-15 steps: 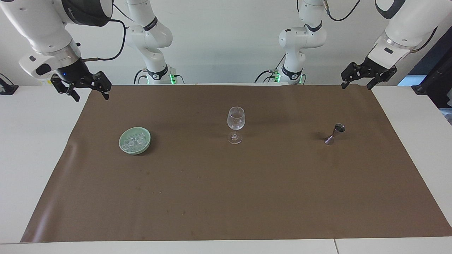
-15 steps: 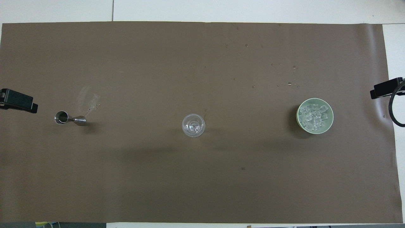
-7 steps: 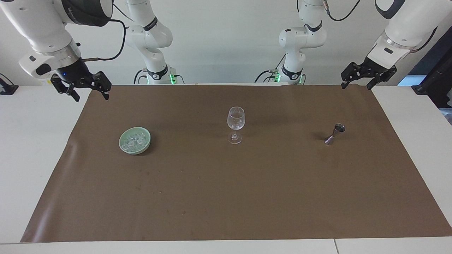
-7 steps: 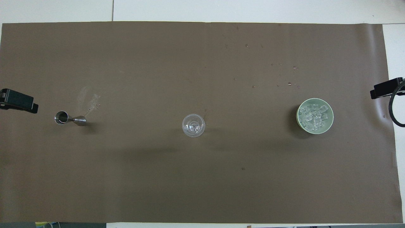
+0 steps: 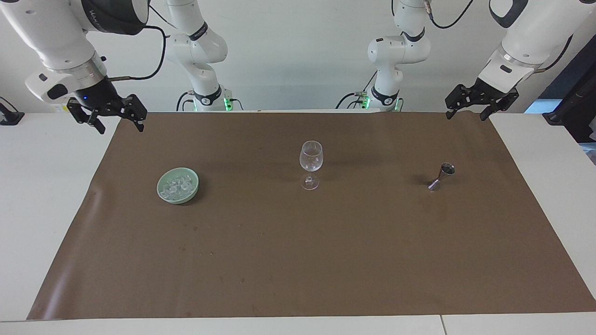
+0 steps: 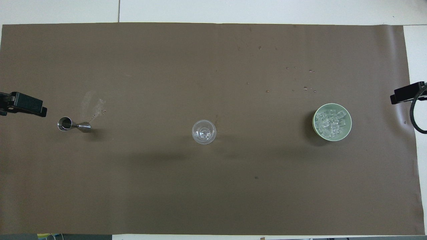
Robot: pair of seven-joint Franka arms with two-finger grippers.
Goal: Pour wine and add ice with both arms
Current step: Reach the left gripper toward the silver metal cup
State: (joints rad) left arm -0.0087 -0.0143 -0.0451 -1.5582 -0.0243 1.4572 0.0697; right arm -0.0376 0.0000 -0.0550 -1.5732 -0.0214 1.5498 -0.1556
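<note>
Glassy ice (image 5: 177, 186) at nine o'clock of my empty wine glass (image 5: 311, 164), jigger (image 5: 440, 176) at three; left gripper (image 5: 479, 99) and right gripper (image 5: 106, 112) hang wide, holding nothing, so I judge nothing poured or added

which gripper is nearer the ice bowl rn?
Right. The right gripper hangs open over the mat's corner at the bowl's end. The left gripper, also open, is up at the jigger's end, with the wine glass between.

Clear ice (image 5: 177, 186) cubes heaped in the pale green bowl (image 5: 163, 193), untouched.
</note>
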